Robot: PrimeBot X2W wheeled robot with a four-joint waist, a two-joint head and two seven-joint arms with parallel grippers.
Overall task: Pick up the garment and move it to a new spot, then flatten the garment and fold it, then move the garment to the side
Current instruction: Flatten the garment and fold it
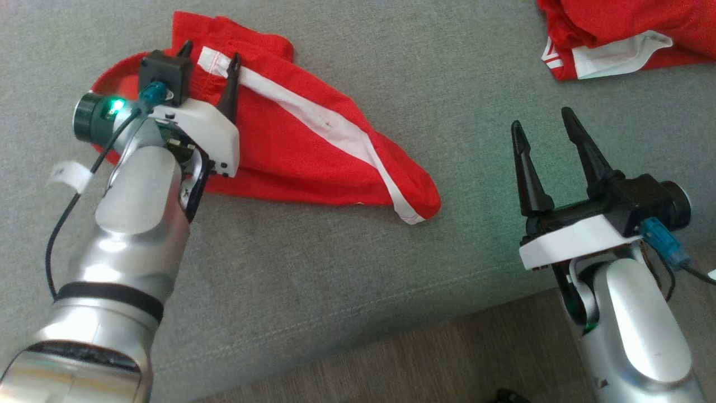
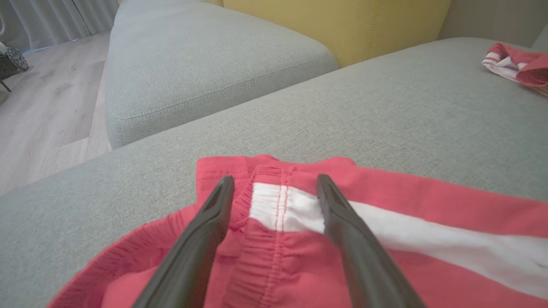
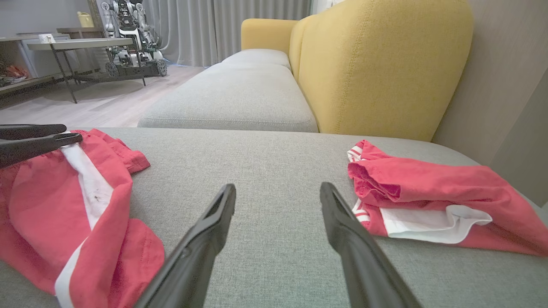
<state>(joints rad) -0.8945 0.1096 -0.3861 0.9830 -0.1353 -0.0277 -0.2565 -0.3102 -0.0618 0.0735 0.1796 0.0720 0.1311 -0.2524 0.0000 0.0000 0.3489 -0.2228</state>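
**While Both Grippers Gape, Red Shorts (image 1: 302, 151) Lie on the Grey Cushion (image 1: 335, 268)**

Where the left gripper (image 1: 211, 54) reaches out over the far left of the cushion, its two dark fingers stand wide apart and hold nothing. They point across the elastic waistband end of the red shorts. In the left wrist view the gripper (image 2: 275, 179) frames the squared end of the white side stripe (image 2: 291, 205) between its fingers, with the gathered waistband seam just beside the left one. Whether the tips touch the cloth cannot be told.

The shorts (image 3: 38, 205) lie low and loosely spread on the cushion's left half. The stripe runs diagonally from the waistband down to a curled hem nearest the cushion's front edge. A small dark mark sits on the stripe partway along.

Well apart to the right, the right gripper (image 1: 541, 119) hovers near the front edge, fingers equally wide and empty, with bare grey fabric (image 3: 265, 162) between and beyond them. A second red garment (image 1: 615, 22) with white trim lies bunched at the far right of the cushion, clear of both grippers. Behind it rises a yellow backrest (image 3: 376, 64), and wood flooring (image 1: 447, 364) shows below the cushion's front edge.
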